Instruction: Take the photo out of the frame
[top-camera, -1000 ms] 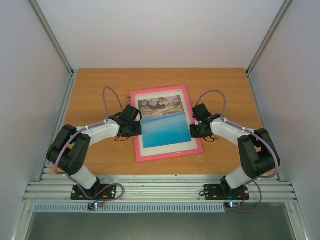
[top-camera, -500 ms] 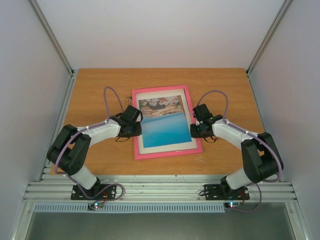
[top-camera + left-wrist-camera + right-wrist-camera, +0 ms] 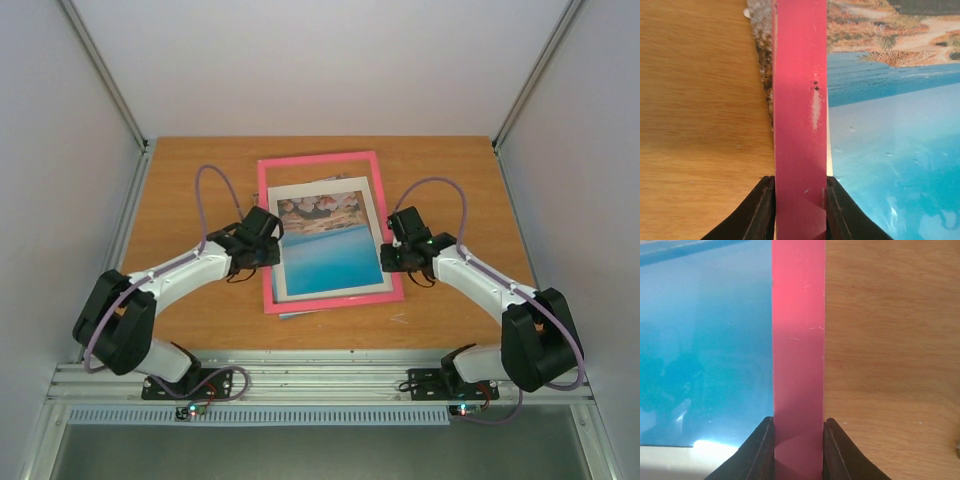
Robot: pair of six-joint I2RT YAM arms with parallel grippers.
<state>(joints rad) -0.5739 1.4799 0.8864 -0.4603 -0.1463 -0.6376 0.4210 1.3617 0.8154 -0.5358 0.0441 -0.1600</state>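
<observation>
- Left gripper (image 3: 268,250): clamped on the left bar of the frame (image 3: 318,160), about halfway along it. In the wrist view the pink bar fills the gap between the jaws, and both jaws touch it.
- Table (image 3: 180,180) left of that bar: bare wood, and the bar's shadow falls across it.
- A rocky strip of the photo (image 3: 330,250) shows on the outer side of the left bar, so the print sits partly under that bar, not square in the opening.
- Middle: the photo lies flat inside the frame's opening, rocks at the far end and blue water nearer the arms. The white mat (image 3: 320,188) borders it.
- At the far end of the opening, wood shows between the mat's edge and the frame's far bar.
- At the near left, a corner of the sheets pokes out past the frame's near bar onto the table.
- The frame looks lifted clear of the sheets. Can't tell from these views whether any edge touches them.
- Right gripper (image 3: 392,255): clamped on the right bar, roughly opposite the left one. The bar sits tight between both jaws.
- Right wrist view: blue print and a strip of white mat on the inner side of the bar, plain wood on the outer side.
</observation>
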